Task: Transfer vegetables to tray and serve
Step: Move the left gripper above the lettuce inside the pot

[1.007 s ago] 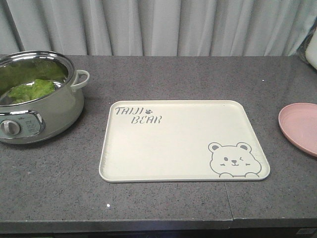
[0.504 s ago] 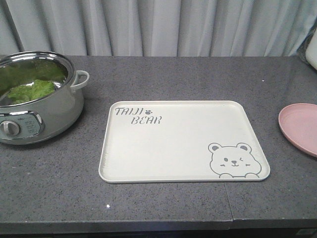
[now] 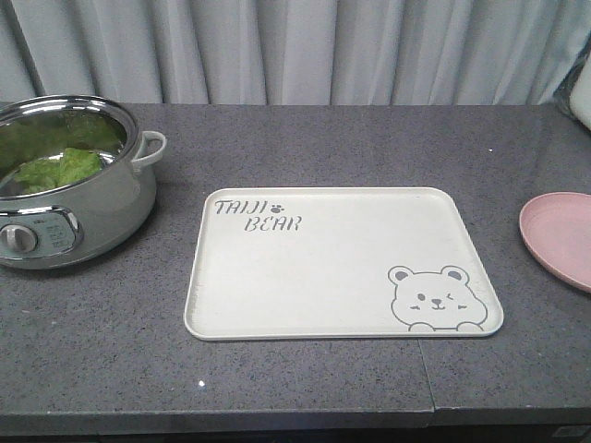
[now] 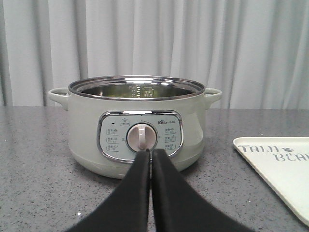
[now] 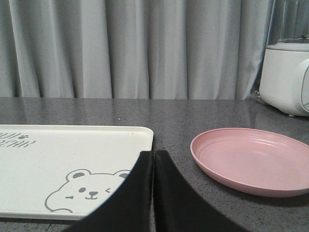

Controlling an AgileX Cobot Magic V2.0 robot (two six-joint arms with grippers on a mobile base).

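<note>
Green lettuce (image 3: 57, 169): unmoved over last second, in pot (image 4: 87, 135) directly ahead of left claw (image 4: 148, 153). Cream tray (image 5: 58, 150): bare, ahead-left of right claw (image 5: 153, 153). Both claws pinched closed, empty. Transfer not begun.

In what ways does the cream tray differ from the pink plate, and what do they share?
The tray is rectangular with rounded corners; the pink plate is round. The tray is cream-white, the plate pink. The tray bears grey lettering and a bear drawing; the plate is plain. Both lie flat on the grey counter with nothing on them.
</note>
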